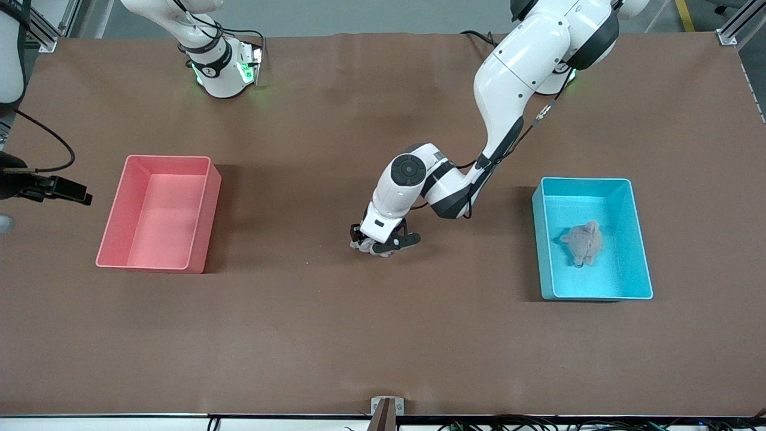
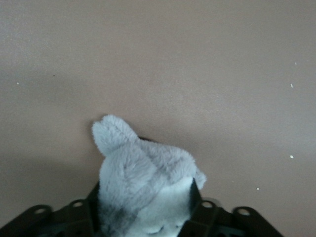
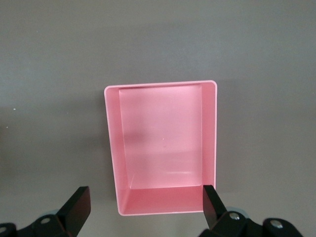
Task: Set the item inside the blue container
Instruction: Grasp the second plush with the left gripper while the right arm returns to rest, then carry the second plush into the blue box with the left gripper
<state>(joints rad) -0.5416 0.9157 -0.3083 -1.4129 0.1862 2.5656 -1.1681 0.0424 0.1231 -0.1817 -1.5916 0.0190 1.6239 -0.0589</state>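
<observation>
At the right arm's end of the counter (image 1: pixel 335 335), the right arm waits: its fingers (image 3: pixel 77 210) stand wide apart over the pink bin (image 1: pixel 157 212), with nothing between them. The bin shows no contents in the right wrist view.

At mid-counter, the left gripper (image 1: pixel 383 242) is down at the surface with its fingers around a grey plush toy (image 2: pixel 140 180). The toy sits between the fingers, its pale belly toward the palm and one rounded ear poking out past the fingertips. The fingers look partly drawn in on the fur, but whether they have a firm hold cannot be told.

The toy looks light, soft and springy, neither fragile nor slippery. Its pile should give under pressure, so a pinch on an ear or limb would likely let it dangle or slide; the thick body between the fingers seems the better place, squeezed until the stuffing resists.

Toward the left arm's end stands the blue container (image 1: pixel 546 239), well apart from the fingers, with a second grey plush (image 1: pixel 583 242) already lying in it. There seems to be room left beside that toy.

The counter is a flat brown mat, matte and bare between the toy and the container, so the carry looks unobstructed.
</observation>
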